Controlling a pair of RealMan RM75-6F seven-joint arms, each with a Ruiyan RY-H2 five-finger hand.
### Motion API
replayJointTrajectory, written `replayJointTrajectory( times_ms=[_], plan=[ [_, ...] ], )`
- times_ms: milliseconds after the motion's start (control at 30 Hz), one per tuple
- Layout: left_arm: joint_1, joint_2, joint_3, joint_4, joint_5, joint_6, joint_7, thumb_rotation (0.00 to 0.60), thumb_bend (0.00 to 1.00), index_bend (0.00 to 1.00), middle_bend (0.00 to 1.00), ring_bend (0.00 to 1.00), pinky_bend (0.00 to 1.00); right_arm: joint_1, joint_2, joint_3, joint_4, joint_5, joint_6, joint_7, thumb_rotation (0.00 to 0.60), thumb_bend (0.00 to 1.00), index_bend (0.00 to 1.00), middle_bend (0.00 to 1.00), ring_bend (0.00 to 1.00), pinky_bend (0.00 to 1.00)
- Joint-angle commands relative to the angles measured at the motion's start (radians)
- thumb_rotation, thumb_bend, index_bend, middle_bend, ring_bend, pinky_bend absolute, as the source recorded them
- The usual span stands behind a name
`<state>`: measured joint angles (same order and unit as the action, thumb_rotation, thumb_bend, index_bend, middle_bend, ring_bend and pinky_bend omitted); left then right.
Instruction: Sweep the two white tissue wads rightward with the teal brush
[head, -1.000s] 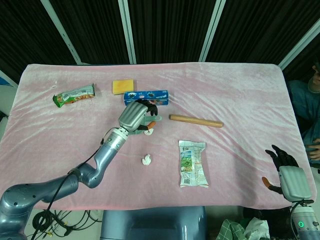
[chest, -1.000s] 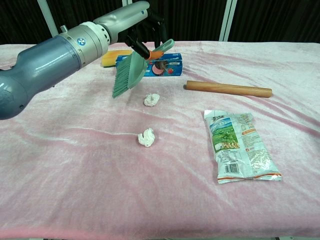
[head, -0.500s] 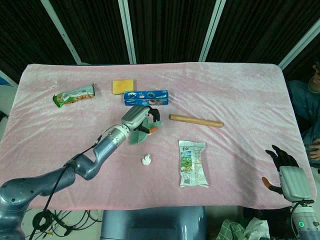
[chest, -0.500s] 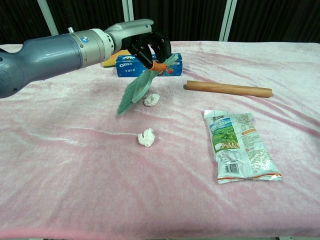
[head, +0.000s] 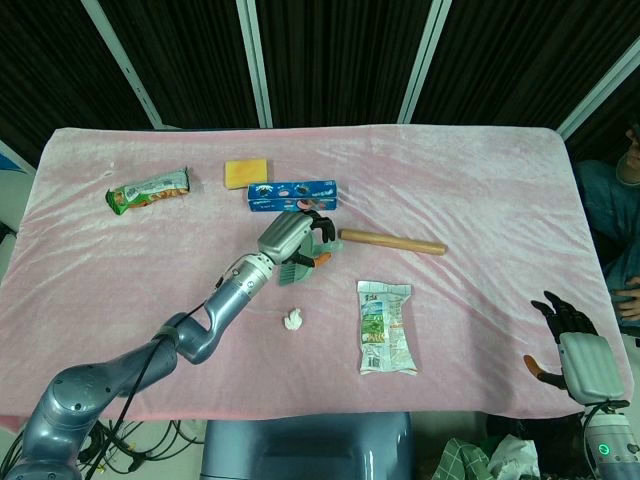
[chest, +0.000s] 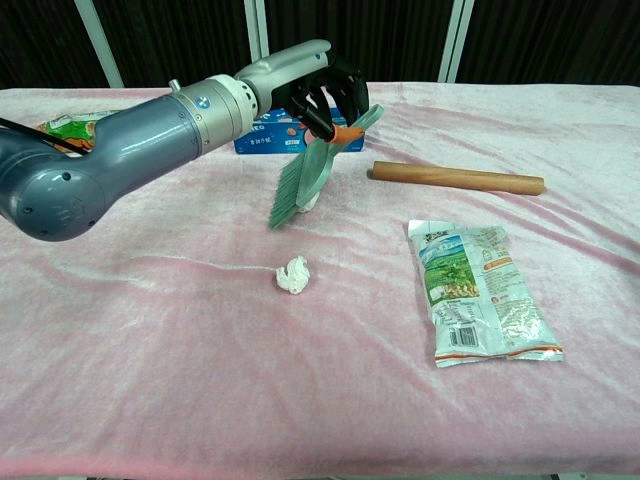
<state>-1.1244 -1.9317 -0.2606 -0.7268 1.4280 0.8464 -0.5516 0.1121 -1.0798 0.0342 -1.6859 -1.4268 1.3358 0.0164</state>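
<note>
Pink cloth (chest: 150, 330), possibly-Oreo blue box (head: 292, 191)

The left arm fills the upper left of the chest view as a thick, glossy blue-grey tube that narrows to a silver cuff ring with a small round blue emblem and a stud on top. In the lower left of the head view it shows as rounded blue-grey segments, with a thin black cable running loose along the outside. The left hand (chest: 318, 85) has a smooth silver-grey shell over its back and black fingers (chest: 345, 90). The right hand (head: 576, 352), at the lower right of the head view, has the same light grey back plate and black fingers, an orange-tipped thumb, and a grey wrist below with a small green light.
</note>
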Motion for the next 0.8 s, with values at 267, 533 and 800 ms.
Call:
replayJointTrajectory(
  times_ms=[267, 533, 800],
  plan=[
    [-0.049, -0.102, -0.009, 0.134, 0.002, 0.018, -0.069, 0.6, 0.43, 0.68, 0.71, 0.33, 0.4, 0.001, 0.0, 0.0, 0.0, -0.002, -0.002, 0.004, 0.6, 0.18, 0.17, 0.06, 0.1, 0.15],
    [-0.094, -0.202, -0.07, 0.193, -0.016, 0.118, -0.214, 0.6, 0.43, 0.69, 0.72, 0.35, 0.42, 0.002, 0.002, -0.001, 0.002, -0.001, -0.005, 0.008, 0.6, 0.18, 0.17, 0.06, 0.1, 0.15],
    [-0.102, -0.204, -0.158, 0.091, -0.063, 0.197, -0.393, 0.6, 0.43, 0.7, 0.73, 0.35, 0.44, 0.001, 0.003, -0.002, 0.002, -0.004, -0.003, 0.008, 0.6, 0.18, 0.18, 0.06, 0.1, 0.15]
  ],
)
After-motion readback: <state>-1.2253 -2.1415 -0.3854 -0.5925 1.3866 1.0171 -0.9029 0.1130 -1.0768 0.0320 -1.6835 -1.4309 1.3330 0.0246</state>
